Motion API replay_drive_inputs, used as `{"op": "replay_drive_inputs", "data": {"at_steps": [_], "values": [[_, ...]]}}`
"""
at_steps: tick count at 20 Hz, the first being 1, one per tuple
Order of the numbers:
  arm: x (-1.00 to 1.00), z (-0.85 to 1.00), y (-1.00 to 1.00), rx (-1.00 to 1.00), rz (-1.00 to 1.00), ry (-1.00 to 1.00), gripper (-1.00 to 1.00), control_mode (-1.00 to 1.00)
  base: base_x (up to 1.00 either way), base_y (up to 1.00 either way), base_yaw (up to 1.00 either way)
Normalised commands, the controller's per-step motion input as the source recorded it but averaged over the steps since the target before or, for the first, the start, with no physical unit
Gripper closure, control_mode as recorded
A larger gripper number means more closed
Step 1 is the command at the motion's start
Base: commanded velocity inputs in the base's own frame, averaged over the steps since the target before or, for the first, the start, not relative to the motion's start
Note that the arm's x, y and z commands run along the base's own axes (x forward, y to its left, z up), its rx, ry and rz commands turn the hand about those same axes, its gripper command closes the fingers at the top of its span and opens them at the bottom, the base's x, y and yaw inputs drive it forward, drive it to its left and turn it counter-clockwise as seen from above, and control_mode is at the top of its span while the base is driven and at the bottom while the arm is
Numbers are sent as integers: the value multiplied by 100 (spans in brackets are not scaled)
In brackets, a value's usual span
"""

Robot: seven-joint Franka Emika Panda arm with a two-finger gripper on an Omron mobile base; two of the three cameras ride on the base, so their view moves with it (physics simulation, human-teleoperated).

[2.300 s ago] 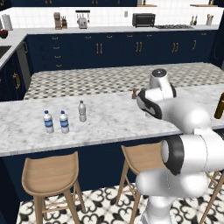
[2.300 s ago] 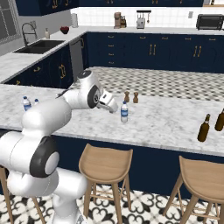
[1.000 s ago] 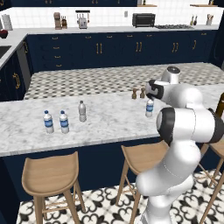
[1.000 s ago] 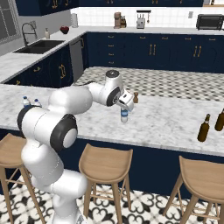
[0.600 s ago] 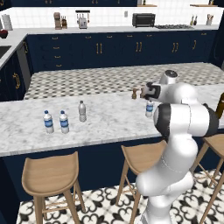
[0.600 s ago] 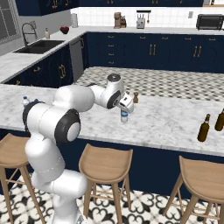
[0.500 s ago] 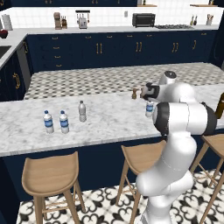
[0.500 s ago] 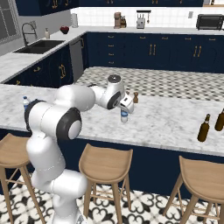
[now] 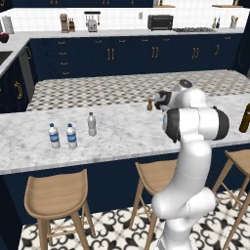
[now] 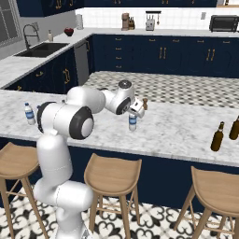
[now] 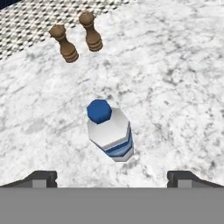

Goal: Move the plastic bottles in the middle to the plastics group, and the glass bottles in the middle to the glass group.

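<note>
The arm has shifted slightly over the marble counter (image 10: 177, 126) within the last couple of seconds, and the gripper (image 10: 136, 110) now hangs just above the middle water bottle (image 11: 109, 131) with its jaws spread wide and nothing between them; a grasp looks imminent. That bottle stands upright near the two turned brown shakers (image 11: 75, 36); it is faceted clear plastic, blue-banded, with a blue-looking cap; the plastics group (image 9: 71, 135) waits well apart from it, along the same veined counter.

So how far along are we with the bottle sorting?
Done: nothing looks sorted yet. In hand: the open hand hovers over a water bottle mid-counter, near two shakers, not gripping it. Left: carry it to the plastics group; no brown bottle seen mid-counter, two stand at the far end.
</note>
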Motion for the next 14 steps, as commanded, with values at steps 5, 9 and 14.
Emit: {"op": "replay_drive_inputs", "data": {"at_steps": [5,9,14], "values": [[6,-1,-16,0,14,0,-100,-100,0,0,0],[-14,1,-1,0,10,3,-100,-100,0,0,0],[0,-17,1,0,8,2,-100,-100,0,0,0]]}}
